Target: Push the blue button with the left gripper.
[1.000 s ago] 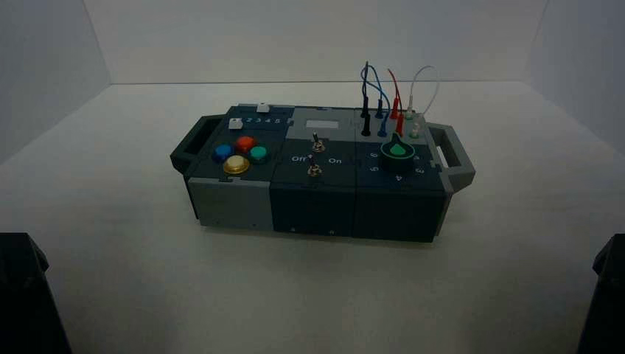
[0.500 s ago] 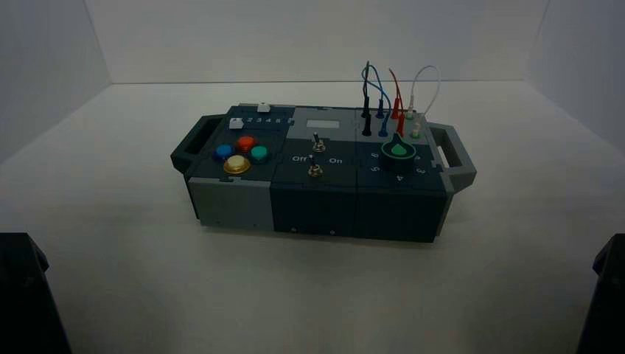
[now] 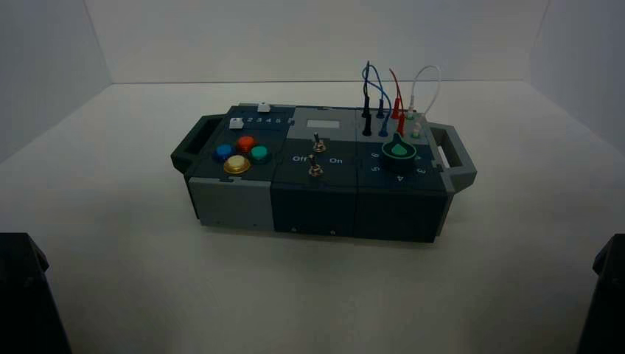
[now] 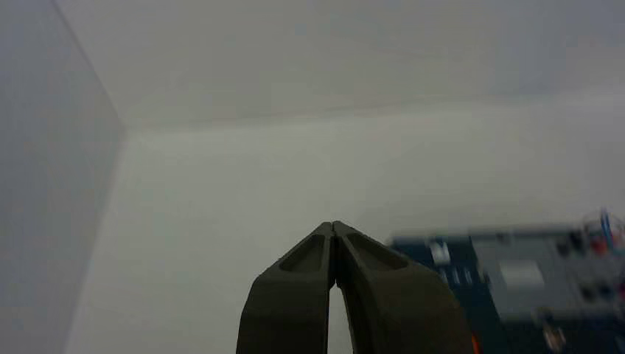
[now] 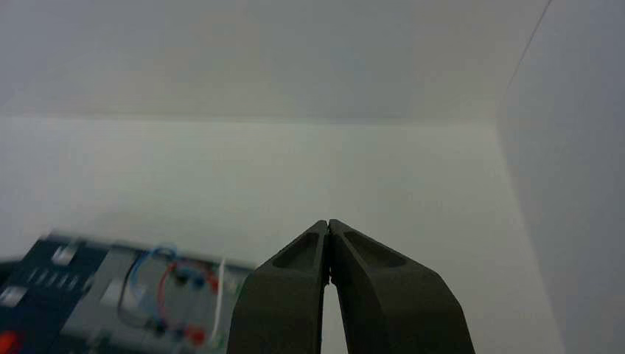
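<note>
The blue button (image 3: 222, 152) sits on the box's (image 3: 317, 203) top at its left end. It is the leftmost of a cluster with an orange button (image 3: 245, 143), a teal-green button (image 3: 259, 153) and a yellow gold-rimmed button (image 3: 236, 164). My left gripper (image 4: 333, 226) is shut with nothing in it. It hangs well short of the box (image 4: 531, 276), which shows blurred off to one side, and the blue button does not show in that view. My right gripper (image 5: 328, 223) is shut and empty too, far from the box (image 5: 81, 295).
The box also carries two toggle switches (image 3: 315, 156), a black knob with a green pointer (image 3: 399, 152), plugged wires (image 3: 387, 99) at its right end and a handle (image 3: 193, 141) at each end. Blocky black shapes (image 3: 26, 295) fill the two near corners. White walls enclose the floor.
</note>
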Action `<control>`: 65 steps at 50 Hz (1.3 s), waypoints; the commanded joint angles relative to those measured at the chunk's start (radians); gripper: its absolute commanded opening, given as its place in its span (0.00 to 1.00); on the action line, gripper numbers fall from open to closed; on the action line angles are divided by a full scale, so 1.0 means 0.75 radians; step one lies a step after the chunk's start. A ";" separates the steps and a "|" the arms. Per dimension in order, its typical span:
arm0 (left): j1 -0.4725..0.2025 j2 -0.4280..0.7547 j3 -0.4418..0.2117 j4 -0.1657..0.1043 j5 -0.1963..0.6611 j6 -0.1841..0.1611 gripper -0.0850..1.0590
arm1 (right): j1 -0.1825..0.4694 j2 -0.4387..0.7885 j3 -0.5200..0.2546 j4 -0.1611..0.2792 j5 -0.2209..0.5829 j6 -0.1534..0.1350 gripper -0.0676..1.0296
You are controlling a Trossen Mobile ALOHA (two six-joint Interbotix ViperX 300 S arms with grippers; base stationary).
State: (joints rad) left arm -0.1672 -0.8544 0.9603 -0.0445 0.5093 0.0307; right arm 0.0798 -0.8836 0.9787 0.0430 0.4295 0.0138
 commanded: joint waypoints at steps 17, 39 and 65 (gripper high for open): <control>-0.110 0.172 -0.180 -0.020 0.382 0.008 0.05 | 0.184 -0.016 -0.139 0.180 0.524 -0.022 0.04; -0.264 0.252 -0.223 -0.027 0.497 0.012 0.05 | 0.350 -0.078 -0.176 0.213 0.839 -0.043 0.04; -0.333 0.430 -0.292 -0.033 0.577 0.025 0.05 | 0.350 -0.063 -0.188 0.387 0.961 -0.182 0.04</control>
State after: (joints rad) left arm -0.4004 -0.5553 0.7793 -0.0660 0.9419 0.0445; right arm 0.3405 -0.9526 0.8744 0.2945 1.1397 -0.0905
